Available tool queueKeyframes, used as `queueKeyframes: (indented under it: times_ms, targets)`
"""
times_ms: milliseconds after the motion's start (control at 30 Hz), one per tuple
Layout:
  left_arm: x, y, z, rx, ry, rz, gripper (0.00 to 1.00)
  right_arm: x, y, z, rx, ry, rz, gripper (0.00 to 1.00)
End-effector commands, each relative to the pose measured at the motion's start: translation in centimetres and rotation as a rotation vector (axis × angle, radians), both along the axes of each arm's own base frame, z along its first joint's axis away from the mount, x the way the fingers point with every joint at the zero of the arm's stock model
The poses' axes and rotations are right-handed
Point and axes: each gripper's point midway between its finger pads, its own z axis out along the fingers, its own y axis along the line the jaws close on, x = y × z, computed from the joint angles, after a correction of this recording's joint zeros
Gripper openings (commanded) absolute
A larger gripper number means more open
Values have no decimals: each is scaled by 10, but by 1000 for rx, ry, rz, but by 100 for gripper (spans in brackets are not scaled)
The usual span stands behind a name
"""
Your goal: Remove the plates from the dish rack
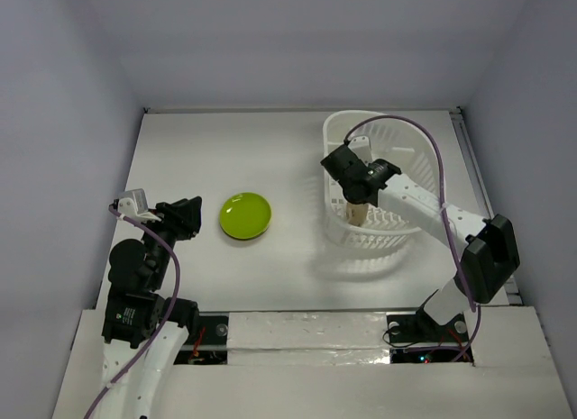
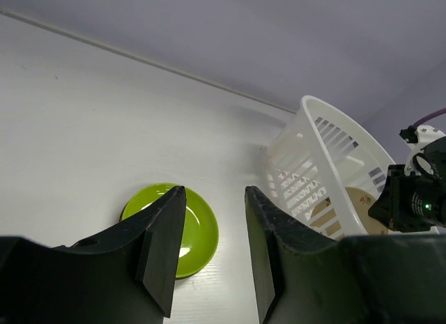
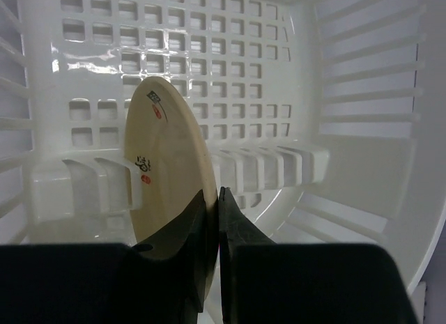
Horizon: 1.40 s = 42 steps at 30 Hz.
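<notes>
Lime-green round plate [image 1: 245,215] lies out on the white table [image 1: 180,149]; right gripper [image 3: 217,219] pinches a cream round plate [image 3: 167,171] inside the white lattice plastic rack [image 3: 244,59]; left gripper [image 2: 214,198] gapes, empty.

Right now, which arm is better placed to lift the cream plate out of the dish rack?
The right arm: the right gripper is inside the dish rack, closed on the rim of the cream plate. The left gripper hangs open near the lime green plate, outside the rack.
</notes>
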Motion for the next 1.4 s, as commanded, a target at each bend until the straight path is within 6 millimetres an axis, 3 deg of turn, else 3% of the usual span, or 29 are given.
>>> queueKeyframes:
  times_ms: [0, 133, 433, 567, 767, 900, 1067, 1133, 1167, 1200, 1233, 1267, 1300, 1333, 1367]
  targets:
    - [1, 0, 13, -10, -50, -3, 36, 12, -3, 34, -28, -80, -10, 0]
    - [1, 0, 13, -11, -50, -3, 36, 14, -4, 36, -63, -73, 8, 0]
    - [1, 0, 12, -11, -47, -2, 36, 14, 10, 15, -192, -42, 31, 0]
    - [2, 0, 12, -9, -46, -1, 36, 14, 4, 41, -196, -111, -10, 0]
    - [2, -1, 13, -11, -45, -3, 36, 7, -11, 118, -106, -266, -63, 0]
    - [2, -1, 12, -10, -44, -3, 36, 0, -22, 155, -71, -329, -97, 0]
    - [2, -1, 12, -10, -42, -3, 36, -3, -17, 195, 45, -423, -115, 0]
    - [3, -1, 11, -10, -39, -3, 36, 0, 17, 205, 178, -460, -33, 0]
    - [3, -1, 11, -8, -40, -3, 36, 1, 32, 200, 221, -458, 13, 0]
    - [3, -1, 10, -8, -38, -3, 36, 0, 61, 194, 313, -425, 111, 0]
    - [3, 0, 10, -8, -37, -2, 37, 2, 94, 206, 436, -469, 194, 0]
    - [3, 0, 10, -9, -35, 0, 37, 4, 113, 201, 499, -459, 248, 0]
    - [3, 0, 10, -7, -35, 2, 37, -4, 145, 179, 570, -378, 359, 0]
    - [4, 0, 9, -8, -32, 2, 37, -3, 170, 183, 669, -394, 399, 0]
    - [4, 0, 8, -8, -29, 2, 37, -1, 187, 168, 697, -361, 419, 0]
